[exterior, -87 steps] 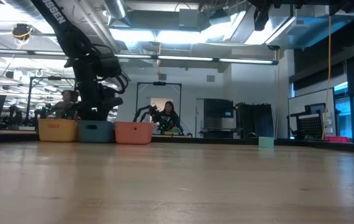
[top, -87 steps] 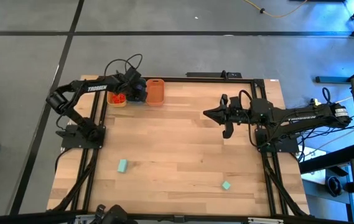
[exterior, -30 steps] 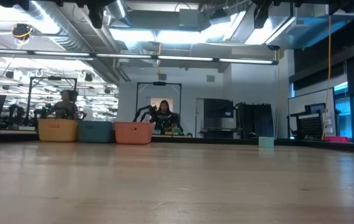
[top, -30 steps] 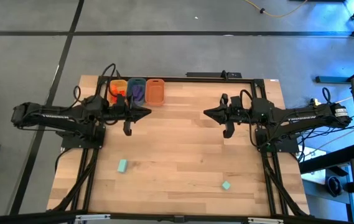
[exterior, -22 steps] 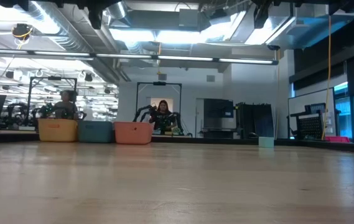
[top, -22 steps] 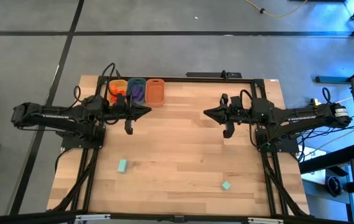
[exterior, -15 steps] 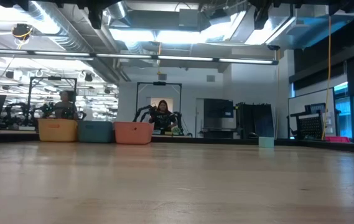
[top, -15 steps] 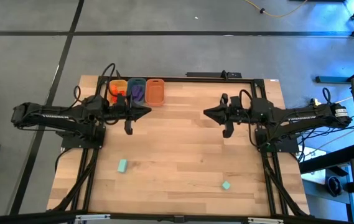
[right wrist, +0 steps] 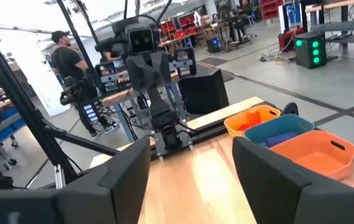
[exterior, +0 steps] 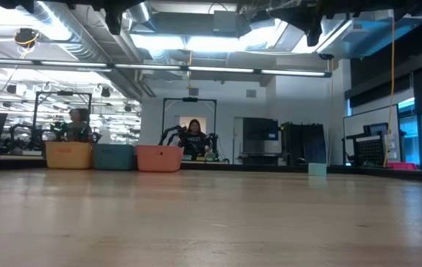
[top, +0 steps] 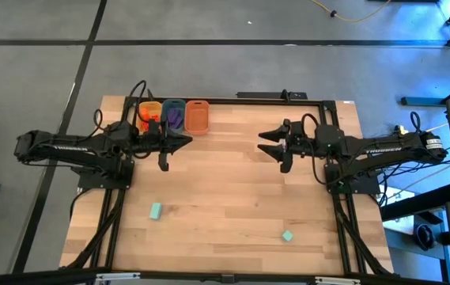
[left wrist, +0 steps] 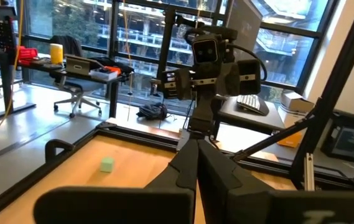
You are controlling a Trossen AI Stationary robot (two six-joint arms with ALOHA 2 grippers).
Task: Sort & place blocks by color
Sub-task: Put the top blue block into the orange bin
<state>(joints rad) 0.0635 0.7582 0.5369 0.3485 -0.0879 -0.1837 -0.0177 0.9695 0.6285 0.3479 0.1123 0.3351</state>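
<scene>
Since a moment ago our right gripper has spread its fingers apart, holding nothing, while the left gripper has pinched shut, empty; both hover above the middle of the tabletop, facing each other across it. We judge this a resting pose between picks, with the right arm readying itself for a block on its own side. Three mint-teal blocks lie loose: a short bar near the left edge toward the near side, a small cube close to the near edge on the right, and another cube under the right arm. Three tubs sit in a row at the far left corner, the yellow one showing orange-red pieces, the blue one purple pieces, the orange one apparently bare.
</scene>
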